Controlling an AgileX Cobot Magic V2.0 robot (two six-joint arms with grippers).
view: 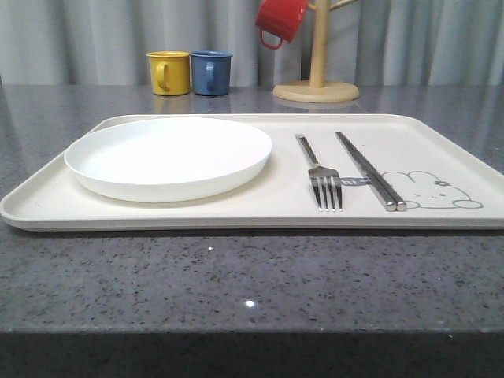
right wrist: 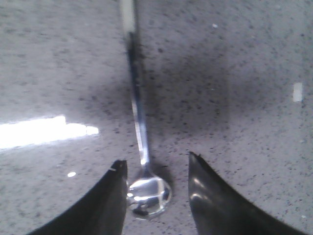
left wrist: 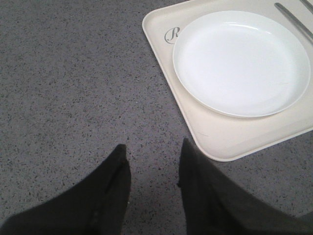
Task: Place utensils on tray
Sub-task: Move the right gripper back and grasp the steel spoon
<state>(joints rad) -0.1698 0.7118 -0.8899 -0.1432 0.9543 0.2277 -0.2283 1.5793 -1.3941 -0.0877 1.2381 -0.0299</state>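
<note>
The cream tray [view: 441, 126] lies across the grey countertop. On its right half the silver fork [view: 319, 175] and the pair of chopsticks [view: 368, 171] rest side by side next to the rabbit drawing. The spoon [right wrist: 139, 127] lies flat on the countertop. Its bowl lies well below the fingers of my open right gripper [right wrist: 155, 159], and its handle points away from the gripper. My left gripper [left wrist: 154, 147] hangs open and empty over bare countertop, just off a corner of the tray [left wrist: 220, 142].
A round white plate [view: 169, 155] fills the tray's left half and also appears in the left wrist view [left wrist: 242, 63]. Behind the tray stand a yellow mug [view: 169, 72] and a blue mug [view: 211, 72]. A red mug [view: 279, 20] hangs on a wooden mug tree [view: 317, 55].
</note>
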